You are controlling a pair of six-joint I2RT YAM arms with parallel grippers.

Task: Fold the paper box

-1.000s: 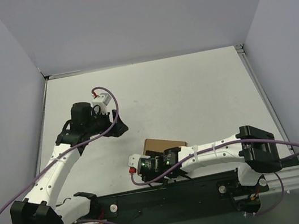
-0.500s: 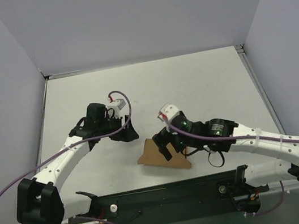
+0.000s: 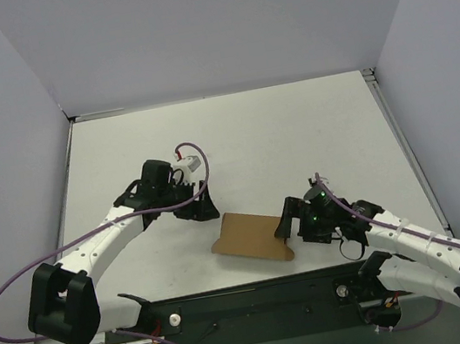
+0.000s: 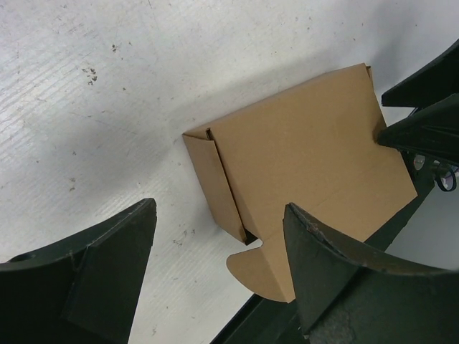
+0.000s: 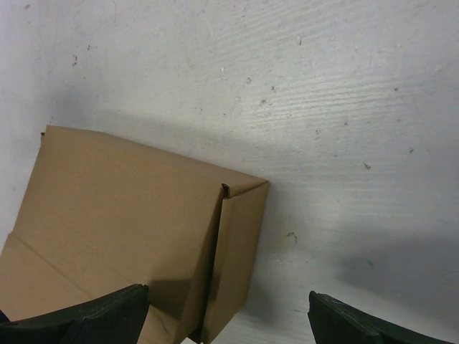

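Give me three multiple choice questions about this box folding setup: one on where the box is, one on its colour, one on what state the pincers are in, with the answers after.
1. Where is the paper box?
A. lifted off the table by one arm
B. lying on the table between the left pincer and the right pincer
C. pushed against the far wall

2. What colour is the paper box?
A. white
B. blue
C. plain brown

3. How do the pincers stand?
A. both open, neither clamped on the paper box
B. both shut on the paper box
C. left shut, right open

Answers:
1 B: the top view shows it resting on the table with a pincer at each side.
2 C: both wrist views show bare brown cardboard.
3 A: each wrist view shows its jaws spread wide with nothing gripped.
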